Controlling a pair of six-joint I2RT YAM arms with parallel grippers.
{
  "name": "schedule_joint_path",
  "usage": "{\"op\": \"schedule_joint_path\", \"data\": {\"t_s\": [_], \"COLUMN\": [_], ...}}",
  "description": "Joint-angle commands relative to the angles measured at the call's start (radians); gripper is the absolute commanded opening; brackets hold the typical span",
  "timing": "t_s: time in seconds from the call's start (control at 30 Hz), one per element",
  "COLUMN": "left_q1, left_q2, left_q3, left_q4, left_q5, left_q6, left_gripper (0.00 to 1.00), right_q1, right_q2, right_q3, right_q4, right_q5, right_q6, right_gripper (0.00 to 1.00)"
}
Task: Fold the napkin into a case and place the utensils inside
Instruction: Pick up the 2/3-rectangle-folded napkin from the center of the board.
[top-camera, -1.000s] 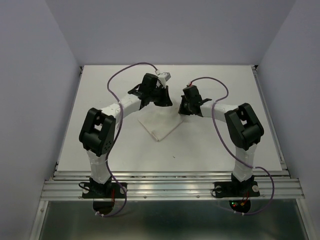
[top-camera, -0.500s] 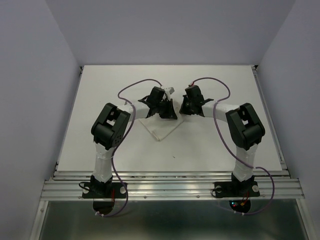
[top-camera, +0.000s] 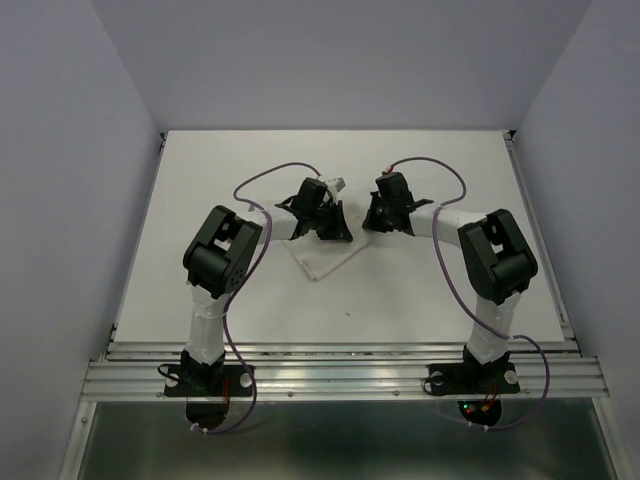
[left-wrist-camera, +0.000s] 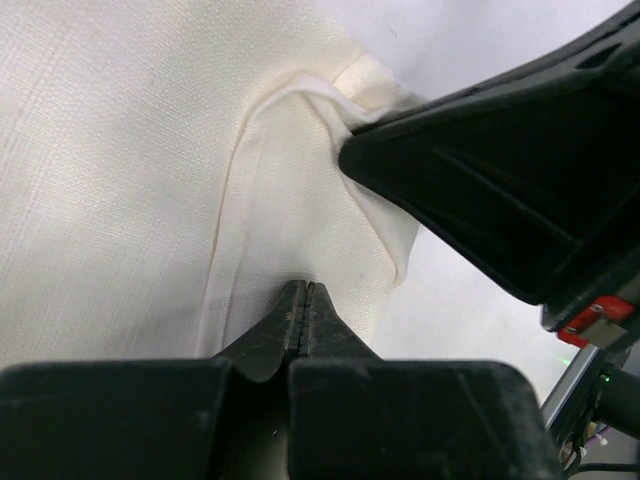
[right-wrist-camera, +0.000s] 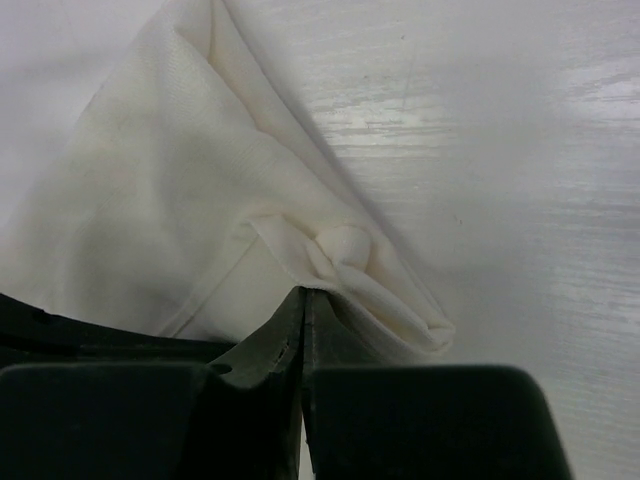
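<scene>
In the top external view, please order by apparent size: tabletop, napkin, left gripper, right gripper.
1. tabletop.
2. napkin, partly covered by the grippers.
3. left gripper and right gripper: alike, unranked; nearer the camera, so their place below the napkin is unsure.

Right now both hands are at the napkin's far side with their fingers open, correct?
Not open. The wrist views show the left hand and the right hand with fingers shut, pinching the napkin. They are at its far side.

L hand (left-wrist-camera: 305, 292) pinching napkin (left-wrist-camera: 130, 150) hem, R hand (left-wrist-camera: 362, 152) gripping bunched corner
</scene>
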Motion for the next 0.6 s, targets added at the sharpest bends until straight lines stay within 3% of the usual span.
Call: {"op": "schedule_joint_path", "data": {"t_s": [0.0,0.07,0.1,0.3,0.57], "left_q1": [0.006,0.006,0.008,0.006,0.008], "left_q2": [0.007,0.010,0.010,0.023,0.021], "left_q3": [-0.019,-0.020,-0.019,-0.023,-0.023], "left_q4": [0.011,0.011,0.011,0.011,0.004], "left_q5": [-0.010,0.000,0.002,0.013,0.014], "left_q6": [0.011,0.013,0.013,0.010,0.014], "left_gripper": [0.00,0.00,0.00,0.00,0.00], "right_q1": [-0.010,-0.010,-0.010,-0.010,-0.029], "right_q2": [-0.092,-0.115,-0.127,-0.181,-0.121], "right_q3": [-0.021,-0.028,-0.033,-0.064,-0.065], "right_q4": [-0.019,-0.013,-0.012,-0.010,-0.003], "right_q5": [-0.048,-0.077,-0.077,-0.040,-0.017], "right_q6": [-0.005,-0.020,-0.022,-0.025,-0.009], "right_gripper": [0.04,0.18,0.19,0.18,0.11]}}
